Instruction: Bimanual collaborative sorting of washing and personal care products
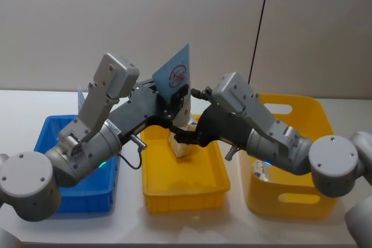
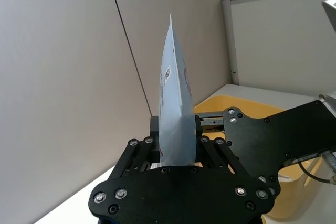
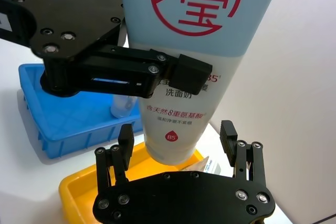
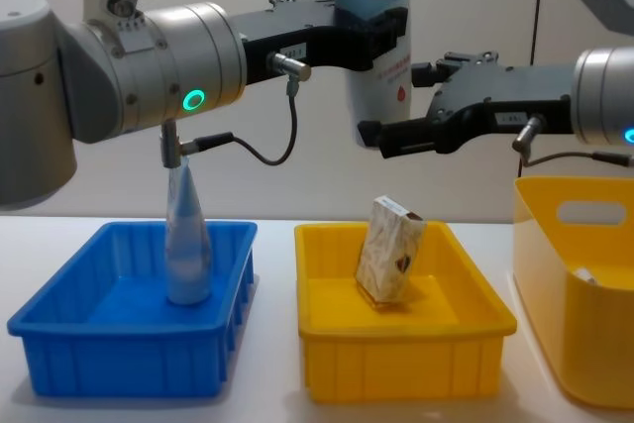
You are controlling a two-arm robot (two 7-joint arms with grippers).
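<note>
Chest view showed the sort partly done: a pale blue-and-white tube stood in the left blue tray (image 4: 59, 339), one marbled pack (image 4: 388, 250) leaned in the middle yellow tray (image 4: 396, 344), and something pale lay in the right yellow bin (image 4: 565, 324). Another tube (image 4: 371, 37) was in mid-handover above the middle tray. The left gripper (image 4: 376, 32) clamped it upright; the right gripper (image 3: 178, 140) waited wide apart around its lower end, seemingly not gripping.

A blue tray (image 4: 59, 349), a yellow tray (image 4: 396, 359) and a taller yellow bin (image 4: 580, 344) sit side by side on a white table (image 4: 272, 408).
</note>
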